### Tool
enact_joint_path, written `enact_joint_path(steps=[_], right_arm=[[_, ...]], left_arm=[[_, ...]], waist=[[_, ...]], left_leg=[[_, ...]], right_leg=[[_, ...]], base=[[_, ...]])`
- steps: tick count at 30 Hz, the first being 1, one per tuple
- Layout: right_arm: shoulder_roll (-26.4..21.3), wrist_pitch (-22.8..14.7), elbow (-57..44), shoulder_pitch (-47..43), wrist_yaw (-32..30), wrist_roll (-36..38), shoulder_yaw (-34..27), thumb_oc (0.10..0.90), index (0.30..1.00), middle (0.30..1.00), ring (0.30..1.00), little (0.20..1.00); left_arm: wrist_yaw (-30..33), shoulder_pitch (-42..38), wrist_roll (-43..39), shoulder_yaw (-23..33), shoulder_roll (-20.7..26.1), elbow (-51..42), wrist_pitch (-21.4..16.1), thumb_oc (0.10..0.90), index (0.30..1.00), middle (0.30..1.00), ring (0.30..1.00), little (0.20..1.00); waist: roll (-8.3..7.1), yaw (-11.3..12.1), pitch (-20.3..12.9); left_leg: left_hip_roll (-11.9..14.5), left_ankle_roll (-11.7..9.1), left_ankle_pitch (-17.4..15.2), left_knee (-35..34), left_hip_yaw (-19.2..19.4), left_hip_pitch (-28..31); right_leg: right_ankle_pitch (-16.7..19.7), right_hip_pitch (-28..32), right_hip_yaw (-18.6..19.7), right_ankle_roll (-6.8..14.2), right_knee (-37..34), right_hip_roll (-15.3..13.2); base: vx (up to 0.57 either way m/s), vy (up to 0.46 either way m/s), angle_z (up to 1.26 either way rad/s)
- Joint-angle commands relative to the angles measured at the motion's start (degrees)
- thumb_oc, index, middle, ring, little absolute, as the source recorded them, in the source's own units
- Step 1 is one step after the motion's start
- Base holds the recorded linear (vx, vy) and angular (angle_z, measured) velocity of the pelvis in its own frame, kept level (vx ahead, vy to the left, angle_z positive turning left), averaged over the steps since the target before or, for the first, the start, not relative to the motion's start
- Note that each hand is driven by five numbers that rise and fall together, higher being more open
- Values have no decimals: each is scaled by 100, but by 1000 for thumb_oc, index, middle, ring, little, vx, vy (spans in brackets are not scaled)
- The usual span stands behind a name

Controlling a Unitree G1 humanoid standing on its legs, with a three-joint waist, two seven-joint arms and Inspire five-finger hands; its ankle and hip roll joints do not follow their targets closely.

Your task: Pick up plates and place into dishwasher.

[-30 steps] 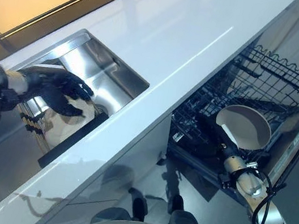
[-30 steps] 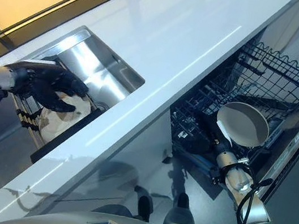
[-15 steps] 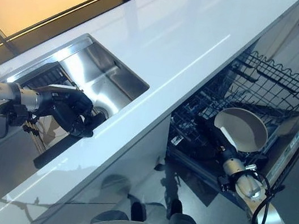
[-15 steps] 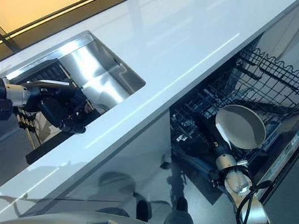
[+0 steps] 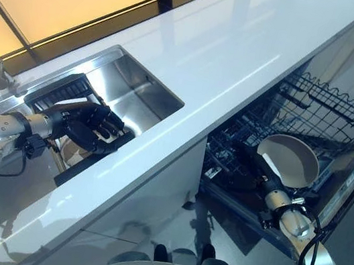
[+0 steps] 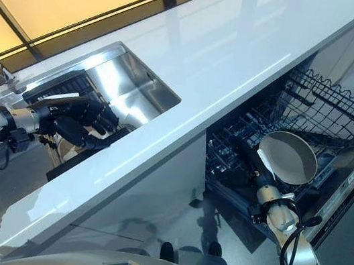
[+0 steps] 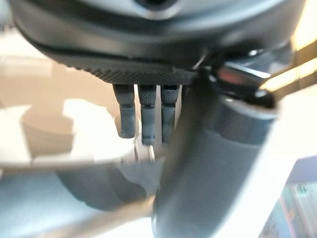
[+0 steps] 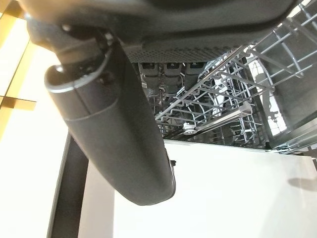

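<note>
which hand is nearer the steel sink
Left. The left hand reaches into the stainless steel sink; the right hand is down at the black wire dishwasher rack.

— Upper middle of the frame? Glossy white countertop [image 5: 246, 42], amber-yellow band behind, top left.
— Left side? Silvery steel sink [image 5: 137, 88]. Right: black wire dishwasher rack [image 5: 317, 105], off-white plate [image 5: 289, 159], plain, unpatterned.

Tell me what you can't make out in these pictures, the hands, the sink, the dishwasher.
- Plate in the sink: mostly hidden under the left hand; the left wrist view is blurred, so its grip is unclear.
- Right hand: behind the plate it holds still at the dishwasher rack; finger contact hidden.
- Rack's lower contents: too dark.
</note>
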Motion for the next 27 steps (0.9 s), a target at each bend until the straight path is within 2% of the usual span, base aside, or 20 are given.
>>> enact_joint_path(steps=[1, 7, 10, 14, 20, 27], right_arm=[[24, -573, -609, -353, 41, -47, -144, 800, 900, 900, 900, 900], [-26, -647, -655, -287, 90, 14, -145, 800, 900, 900, 900, 900], [46, -674, -669, -235, 142, -19, -148, 800, 900, 900, 900, 900], [91, -640, -718, -206, 209, -40, -154, 800, 900, 900, 900, 900], [103, -573, -725, -306, 289, -62, -52, 800, 900, 900, 900, 900], [15, -513, -656, -473, 411, -17, 136, 800, 900, 900, 900, 900]], left_arm=[[764, -1152, 851, 395, 706, 695, -493, 800, 900, 900, 900, 900], [998, -1592, 1188, -1, 1079, 642, -432, 800, 900, 900, 900, 900], [1280, -1521, 1172, 106, 1152, 565, -510, 800, 900, 900, 900, 900], [1348, -1390, 1211, 276, 1176, 448, -504, 800, 900, 900, 900, 900], [817, -1161, 1523, 306, 1163, 436, -312, 800, 900, 900, 900, 900], [134, -1266, 1188, -234, 1085, 584, -62, 800, 900, 900, 900, 900]], waist=[[-233, -99, -155], [-247, -131, -187], [-246, -130, -188], [-247, -119, -200], [-237, -96, -212], [-216, -119, -208]], left_leg=[[-328, -25, -224, 100, 24, -221], [-294, -78, -242, 98, 39, -193], [-280, -91, -241, 101, 38, -182], [-264, -104, -239, 108, 39, -179], [-270, -106, -246, 114, 7, -163], [-270, -96, -249, 114, -10, -135]], right_leg=[[-301, -5, -76, 442, 193, 35], [-313, -6, -81, 453, 194, 59], [-326, -4, -79, 450, 209, 69], [-349, 5, -85, 438, 220, 72], [-382, 23, -87, 420, 239, 78], [-410, 35, -47, 418, 288, 109]], base=[[0, 0, 0], [-13, -24, 11], [0, -18, 3], [2, -8, 2], [6, -5, 3], [24, 0, 4]])
